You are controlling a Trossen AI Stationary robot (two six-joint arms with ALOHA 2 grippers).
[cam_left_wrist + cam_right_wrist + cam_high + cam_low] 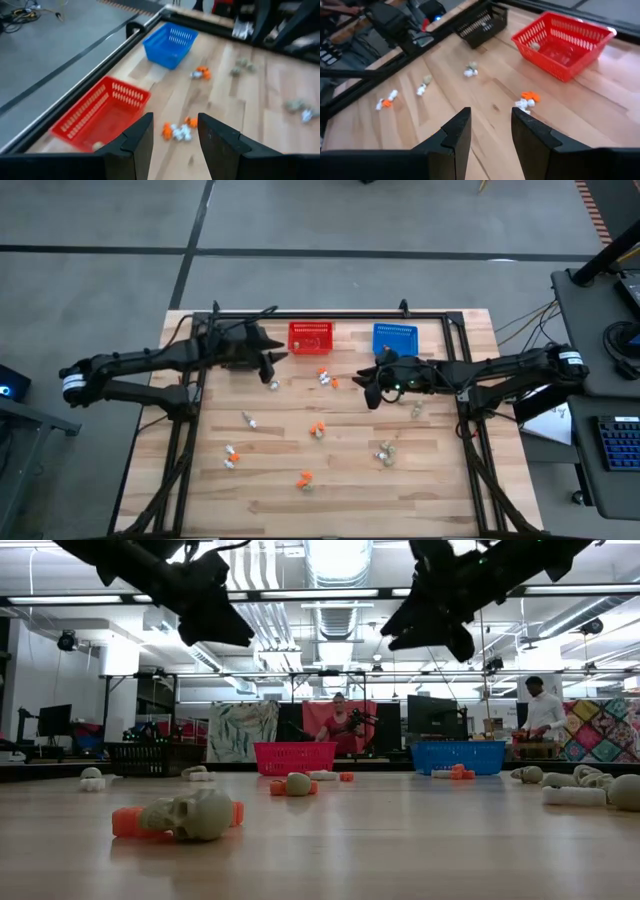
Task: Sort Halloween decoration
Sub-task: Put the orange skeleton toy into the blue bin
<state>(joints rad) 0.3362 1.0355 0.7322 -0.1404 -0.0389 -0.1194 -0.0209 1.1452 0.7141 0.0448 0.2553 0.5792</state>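
Note:
Halloween decoration trinkets, orange, white and beige-grey, lie scattered on the wooden table: a cluster (325, 376) in front of the baskets, others at mid-table (316, 429) and near the front (304, 479). One small beige piece (534, 46) lies inside the red basket (310, 337). My left gripper (270, 360) hangs open above the table just left of the red basket, nothing between its fingers (175, 142). My right gripper (368, 387) hangs open in the air in front of the blue basket (395, 338), also with nothing between its fingers (491, 132).
A black mesh basket (482, 22) stands at the far left, beside the red one and mostly under my left arm in the high view. A black frame rail (330, 314) runs behind the baskets. People show in the room beyond the table (340, 725).

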